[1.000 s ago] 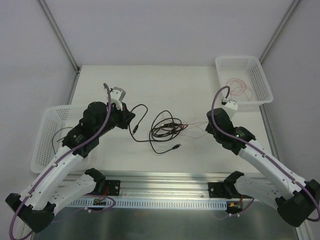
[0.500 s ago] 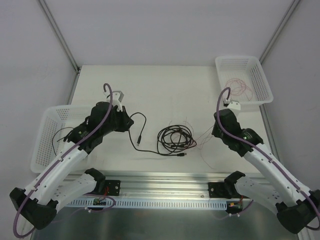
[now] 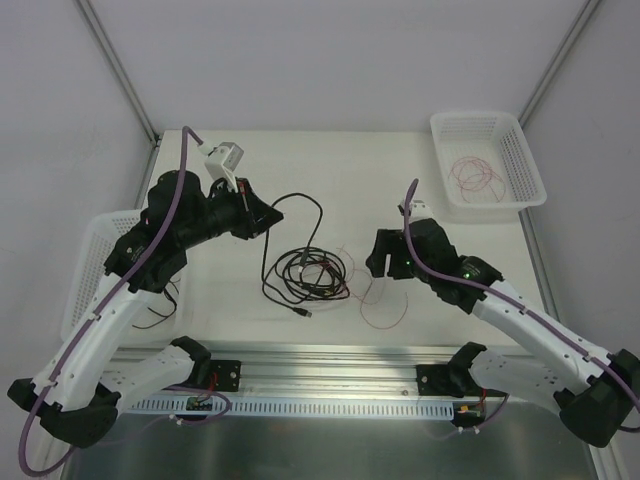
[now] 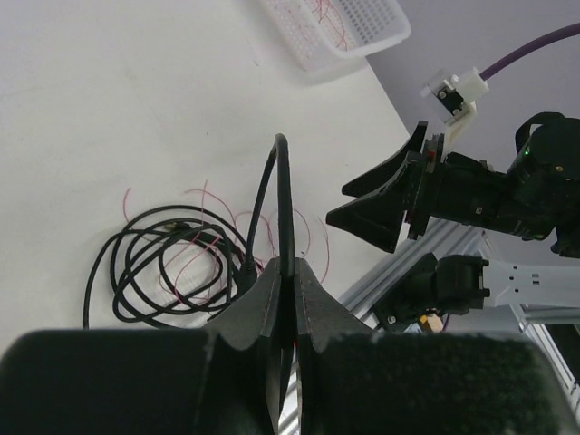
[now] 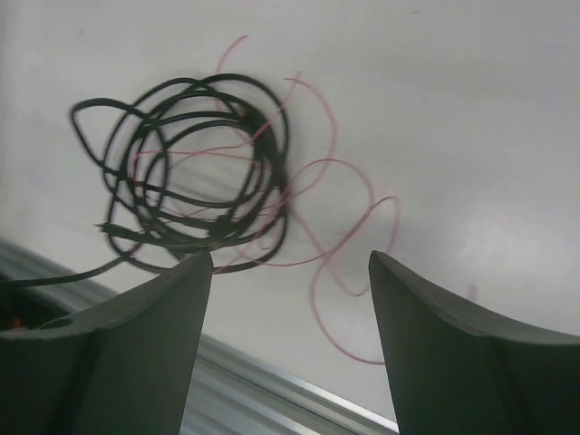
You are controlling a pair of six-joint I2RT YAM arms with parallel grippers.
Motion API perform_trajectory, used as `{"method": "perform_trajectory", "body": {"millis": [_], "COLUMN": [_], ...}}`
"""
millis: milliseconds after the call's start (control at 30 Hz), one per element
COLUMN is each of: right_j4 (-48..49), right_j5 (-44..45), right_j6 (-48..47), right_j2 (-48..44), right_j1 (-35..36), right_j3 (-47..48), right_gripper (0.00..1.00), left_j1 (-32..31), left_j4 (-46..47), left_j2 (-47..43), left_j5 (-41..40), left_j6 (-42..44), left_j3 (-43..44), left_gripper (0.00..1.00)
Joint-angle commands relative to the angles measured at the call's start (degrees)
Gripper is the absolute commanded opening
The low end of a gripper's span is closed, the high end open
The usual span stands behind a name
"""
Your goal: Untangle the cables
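Left wrist view reveals left fingers (image 4: pixel 319 304) pinching a black cable (image 4: pixel 284 195).

Count follows. Grippers of mine: two, the left gripper (image 3: pixel 268 215) and the right gripper (image 3: pixel 378 260). White baskets: two, the far-right basket (image 3: pixel 530 170) and the left basket (image 3: pixel 88 262). Tangled bundle of black cables (image 3: pixel 305 275): one; I cannot count the separate cables within it. Plug ends (image 3: pixel 305 313) seen: two. Red wire: one length on the table (image 5: pixel 314 276), a second lot (image 3: pixel 475 175) in the far-right basket.
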Motion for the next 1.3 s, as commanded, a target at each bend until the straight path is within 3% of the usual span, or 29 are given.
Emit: {"method": "perform_trajectory", "body": {"millis": [0, 200, 467, 567, 600, 633, 700, 767, 833, 967, 1167, 1267], "right_j4": [16.1, 28.2, 31.8, 33.4, 33.0, 32.3, 27.8, 21.0, 16.7, 3.7, -8.1, -11.0], "right_j5": [-9.0, -10.2, -13.4, -13.5, -12.0, -11.3, -5.8, -0.8, 1.6, 4.5, -0.1, -2.6], "right_j6": [3.8, 10.4, 9.8, 10.3, 10.2, 9.4, 7.8, 4.6, 2.2, -2.2, -7.7, -8.7], "right_j2": [2.8, 13.2, 30.4, 32.9, 32.7, 32.2, 28.6, 22.3, 16.9, 1.4, -8.0, -9.5], "right_j1": [2.8, 5.9, 10.3, 10.3, 10.1, 10.1, 8.9, 7.4, 3.0, -11.0, -30.0, -35.8], "right_j3": [-1.1, 0.2, 5.7, 4.4, 4.0, 3.4, 2.9, 2.2, 0.9, 1.1, 5.4, 8.0], "right_gripper": [0.74, 0.72, 0.63, 0.47, 0.32, 0.26, 0.08, 0.01, 0.01, 0.01, 0.01, 0.01], "left_j1": [0.3, 0.4, 0.3, 0.3, 0.3, 0.4, 0.5, 1.1, 3.5, 10.9, 15.1, 16.3], "left_j4": [-0.2, -0.1, -0.3, -0.6, -1.1, -1.4, -3.5, -5.3, -7.1, -7.3, -7.2, -7.3], "left_j2": [0.1, -1.3, -3.4, -4.1, -4.5, -5.1, -5.9, -6.8, -7.4, -7.6, -5.0, -3.4], "left_j5": [1.9, 1.0, -1.2, -3.0, -4.0, -7.1, -11.9, -19.3, -23.1, -23.1, -24.9, -26.5], "left_j6": [-1.8, -2.6, -2.2, -1.7, -1.5, -0.7, 0.2, 1.8, 3.0, 4.1, 5.6, 6.8], "left_j3": [0.5, -2.1, -4.8, -5.8, -6.1, -6.9, -7.9, -9.5, -11.8, -16.2, -18.6, -18.3], "left_gripper": [0.00, 0.00, 0.00, 0.00, 0.00, 0.00, 0.00, 0.00, 0.00, 0.00, 0.00, 0.00]}}
